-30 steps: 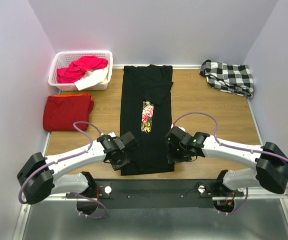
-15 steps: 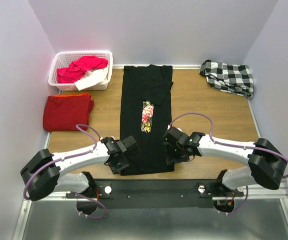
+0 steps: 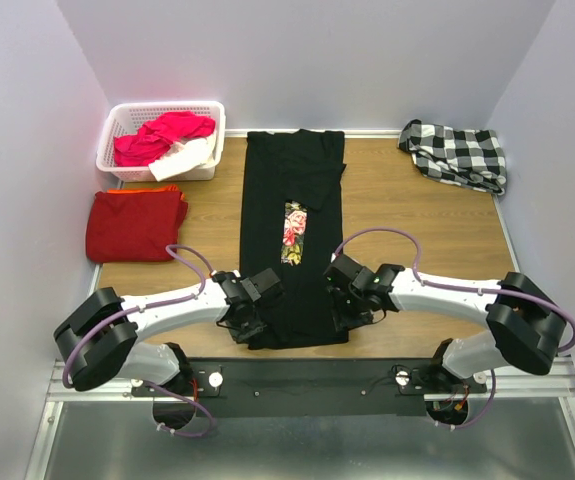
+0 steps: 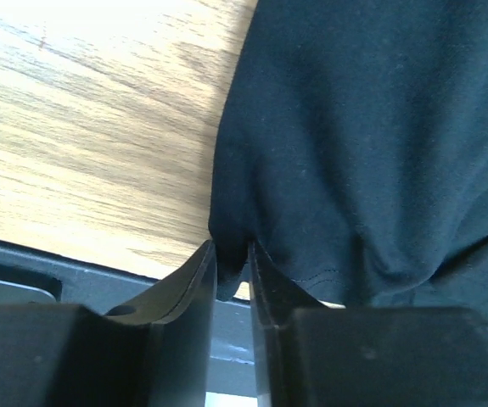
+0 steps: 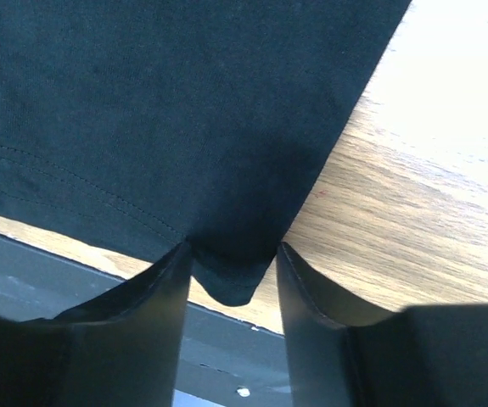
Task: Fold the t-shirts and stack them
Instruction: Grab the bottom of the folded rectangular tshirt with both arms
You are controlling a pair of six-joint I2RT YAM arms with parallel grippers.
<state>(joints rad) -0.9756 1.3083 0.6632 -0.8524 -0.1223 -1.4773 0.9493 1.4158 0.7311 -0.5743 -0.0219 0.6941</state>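
A long black t-shirt (image 3: 292, 190) with a rose print (image 3: 293, 232) lies flat down the middle of the table, folded into a narrow strip. My left gripper (image 3: 252, 325) is at its near left corner. In the left wrist view that gripper (image 4: 231, 246) is closing on the corner of the black cloth (image 4: 371, 127). My right gripper (image 3: 342, 310) is at the near right corner. In the right wrist view it (image 5: 233, 246) stands open astride the corner of the hem (image 5: 167, 102). A folded dark-red t-shirt (image 3: 135, 224) lies at the left.
A white basket (image 3: 117, 115) holding pink and white clothes stands at the back left. A black-and-white checked cloth (image 3: 457, 153) lies at the back right. The table's near edge and a black rail (image 3: 297, 375) run just in front of both grippers.
Both arms have moved down onto the shirt's near corners. Both grippers have narrowed, the left one closing on the left corner.
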